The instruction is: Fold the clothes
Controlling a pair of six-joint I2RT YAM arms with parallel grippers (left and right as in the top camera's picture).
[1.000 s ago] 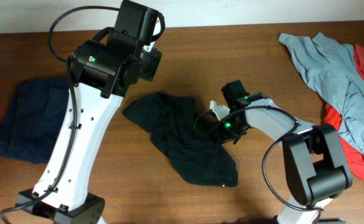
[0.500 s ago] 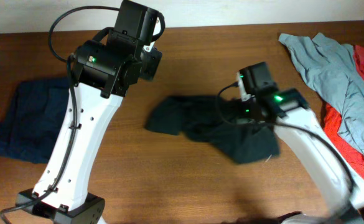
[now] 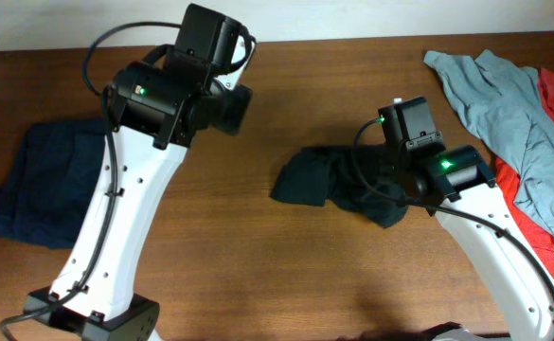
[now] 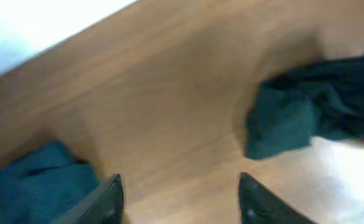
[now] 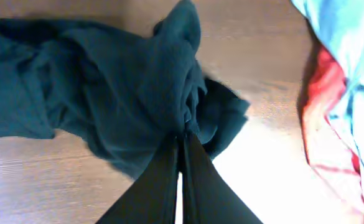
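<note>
The black T-shirt point(image 3: 338, 180) lies crumpled on the wooden table right of centre; no logo shows. It also shows in the right wrist view point(image 5: 107, 87) and the left wrist view point(image 4: 312, 106). My right gripper point(image 5: 183, 134) is shut on a bunch of the shirt's cloth and holds it up. In the overhead view the right gripper point(image 3: 390, 180) is at the shirt's right end, hidden under its wrist. My left gripper point(image 4: 178, 186) is open and empty, held above bare table far left of the shirt; the overhead view hides it under its arm.
A dark navy-blue garment point(image 3: 44, 180) lies at the left, also in the left wrist view point(image 4: 38, 174). A light grey-blue shirt point(image 3: 504, 104) on a red garment point(image 3: 542, 208) lies at the right edge, both in the right wrist view point(image 5: 350, 74). The table's far edge point(image 3: 352, 40) runs along the top.
My right gripper has dragged the black T-shirt to the right across the table, bunching it smaller. The left arm has barely moved.
</note>
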